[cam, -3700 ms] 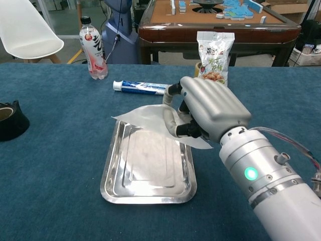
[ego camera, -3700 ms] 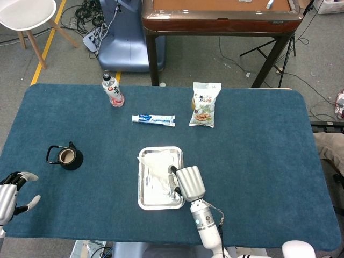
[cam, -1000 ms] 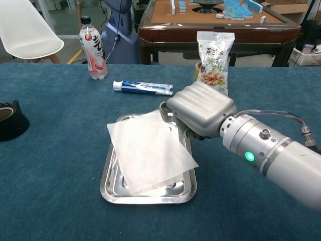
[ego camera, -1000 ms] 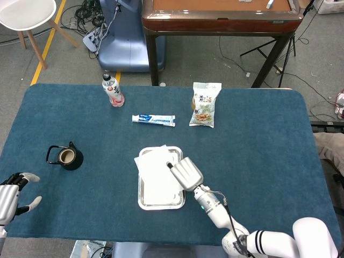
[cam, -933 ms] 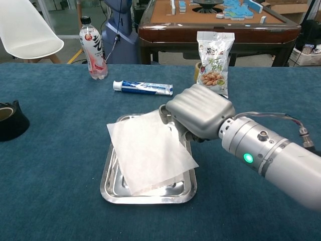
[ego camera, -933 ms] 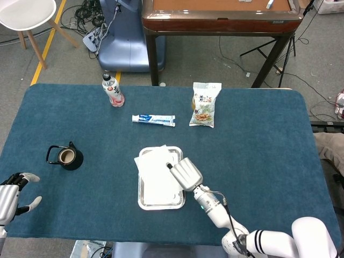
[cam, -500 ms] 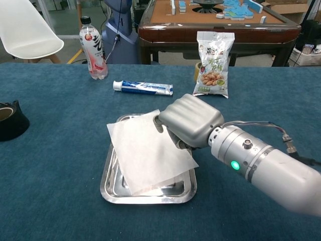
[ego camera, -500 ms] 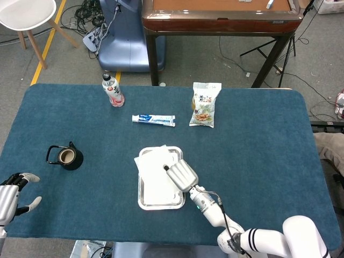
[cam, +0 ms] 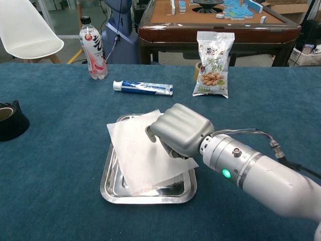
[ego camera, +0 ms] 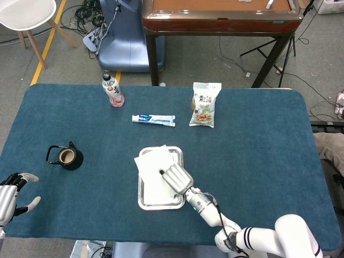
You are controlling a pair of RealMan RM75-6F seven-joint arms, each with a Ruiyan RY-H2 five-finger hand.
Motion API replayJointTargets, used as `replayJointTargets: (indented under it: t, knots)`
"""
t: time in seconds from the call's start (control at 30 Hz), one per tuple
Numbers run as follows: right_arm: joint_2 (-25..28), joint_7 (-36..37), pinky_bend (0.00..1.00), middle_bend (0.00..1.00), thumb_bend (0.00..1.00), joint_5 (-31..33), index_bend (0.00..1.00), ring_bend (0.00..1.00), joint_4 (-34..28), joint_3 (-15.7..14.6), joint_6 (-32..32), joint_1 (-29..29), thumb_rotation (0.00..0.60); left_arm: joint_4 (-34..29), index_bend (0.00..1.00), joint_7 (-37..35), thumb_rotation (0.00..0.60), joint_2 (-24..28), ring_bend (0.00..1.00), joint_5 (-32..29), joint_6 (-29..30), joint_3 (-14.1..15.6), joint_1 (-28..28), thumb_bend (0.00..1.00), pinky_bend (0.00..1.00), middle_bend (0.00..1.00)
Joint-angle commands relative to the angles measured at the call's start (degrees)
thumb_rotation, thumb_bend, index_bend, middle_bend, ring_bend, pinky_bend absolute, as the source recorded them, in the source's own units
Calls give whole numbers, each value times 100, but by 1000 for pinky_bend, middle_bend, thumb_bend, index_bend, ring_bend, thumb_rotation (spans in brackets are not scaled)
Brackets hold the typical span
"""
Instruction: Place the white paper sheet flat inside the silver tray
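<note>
The white paper sheet point(cam: 138, 150) point(ego camera: 152, 167) lies skewed over the silver tray point(cam: 108, 182) point(ego camera: 141, 203), with one corner past the left rim and another over the right rim. My right hand point(cam: 178, 130) point(ego camera: 176, 180) sits on the sheet's right half above the tray, knuckles up and fingers curled down onto the paper. What the fingertips do underneath is hidden. My left hand point(ego camera: 11, 196) hovers at the front left table edge with fingers spread, holding nothing, far from the tray.
On the blue table stand a water bottle point(cam: 93, 47), a toothpaste tube point(cam: 143, 88) and a snack bag point(cam: 214, 63) behind the tray. A black teapot stands to the left. A brown table point(ego camera: 220, 16) stands beyond the far edge.
My right hand has come down onto the right half of the sheet. The sheet, lifted 3.7 s ago, has lain still over the tray for the last second.
</note>
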Motion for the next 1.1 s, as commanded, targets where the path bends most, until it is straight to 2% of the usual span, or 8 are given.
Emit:
replayJointTargets:
  t: [0.03, 0.77, 1.1]
  knots:
    - [-16, 1, 1000, 1000, 973, 10, 380, 1000, 22, -10, -11, 8, 600, -2, 397, -3, 600, 2, 263, 3, 2, 2, 2, 199, 442, 364]
    - [-217, -124, 1000, 1000, 973, 201, 380, 1000, 243, -31, -47, 7, 600, -14, 397, -35, 600, 23, 263, 20, 37, 0, 20, 199, 442, 364]
    - [-459, -488, 1000, 1000, 973, 509, 380, 1000, 205, 93, 226, -155, 600, -17, 397, -38, 600, 27, 263, 16, 39, -4, 23, 199, 442, 364]
